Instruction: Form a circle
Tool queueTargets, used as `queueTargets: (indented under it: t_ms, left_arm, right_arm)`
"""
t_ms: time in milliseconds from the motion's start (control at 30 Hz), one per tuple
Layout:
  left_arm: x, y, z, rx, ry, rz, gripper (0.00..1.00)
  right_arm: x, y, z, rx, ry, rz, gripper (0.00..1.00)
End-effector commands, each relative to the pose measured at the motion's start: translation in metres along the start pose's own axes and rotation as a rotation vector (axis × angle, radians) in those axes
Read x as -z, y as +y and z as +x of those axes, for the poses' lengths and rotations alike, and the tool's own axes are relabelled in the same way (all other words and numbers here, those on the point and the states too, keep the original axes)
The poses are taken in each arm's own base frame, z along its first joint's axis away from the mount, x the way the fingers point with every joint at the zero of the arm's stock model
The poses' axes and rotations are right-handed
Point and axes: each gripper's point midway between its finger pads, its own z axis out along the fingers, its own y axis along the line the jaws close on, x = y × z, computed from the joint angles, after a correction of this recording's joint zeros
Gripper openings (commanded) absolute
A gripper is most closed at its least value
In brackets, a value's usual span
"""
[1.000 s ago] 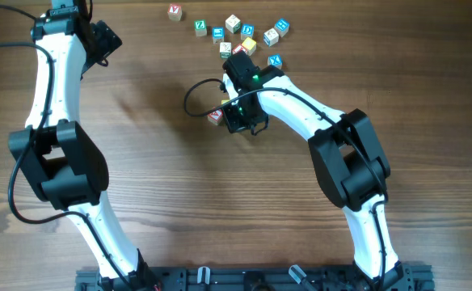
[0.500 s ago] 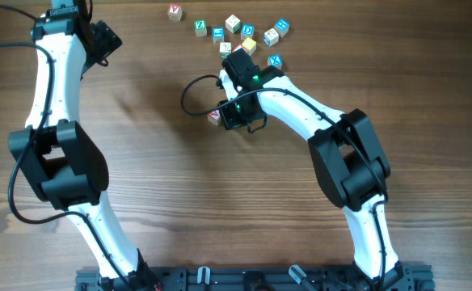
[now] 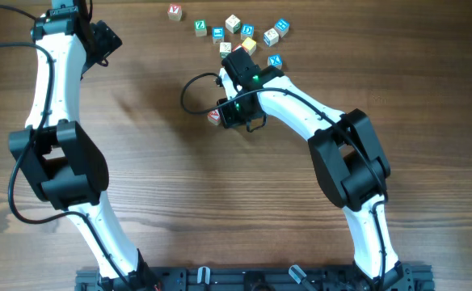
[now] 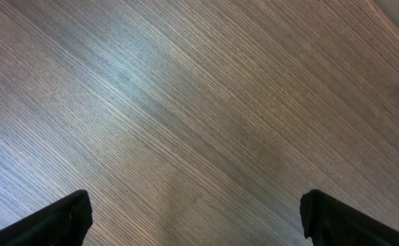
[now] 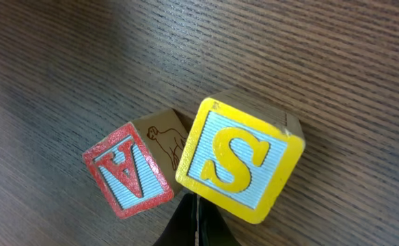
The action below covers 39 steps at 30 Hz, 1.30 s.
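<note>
The circle is not yet formed: only two letter cubes sit together at the right gripper [image 5: 196, 220], well short of a ring.
Nearest in the right wrist view, the jaws are pressed together on nothing, the tip serving as a pusher. The red A cube [image 5: 128, 171] lies at 11 o'clock from the tip and the yellow S cube [image 5: 237, 160] at 1 o'clock, the two touching or almost so. To push well, I judge the tip should stay low and meet a flat face squarely, moving slowly so neither cube spins or tips, and leave gaps for further cubes. Farther off in the overhead view, at 12 to 1 o'clock, waits the loose scatter of cubes [image 3: 233, 23]. Farthest, at 10 o'clock, the left gripper [image 4: 199, 225] hangs over the bare table [image 4: 186, 102], jaws wide apart.
</note>
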Motion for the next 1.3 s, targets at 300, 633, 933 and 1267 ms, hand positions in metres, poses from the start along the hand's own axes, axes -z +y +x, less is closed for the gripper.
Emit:
queueTargets:
  t_ms: [300,633,933,1267]
  left_arm:
    - [0.0038,0.0008,-0.0050,-0.002,-0.017,-0.004,1.00]
    - [0.0038,0.0008,-0.0050,-0.002,-0.017,-0.004,1.00]
    - [0.0038,0.0008,-0.0050,-0.002,-0.017,-0.004,1.00]
    - [0.0038,0.0008,-0.0050,-0.002,-0.017,-0.004,1.00]
  right_arm:
    - [0.0086,0.0115,-0.0044,-0.042,-0.023,-0.030,0.04]
    - [0.0086,0.0145,0.0019,-0.046,0.004,-0.048,0.04]
    - [0.0089,0.0185,-0.0028,-0.039,-0.013,-0.069,0.04]
    - [0.0090,0.0189,-0.0052,-0.036,-0.022,-0.072,0.04]
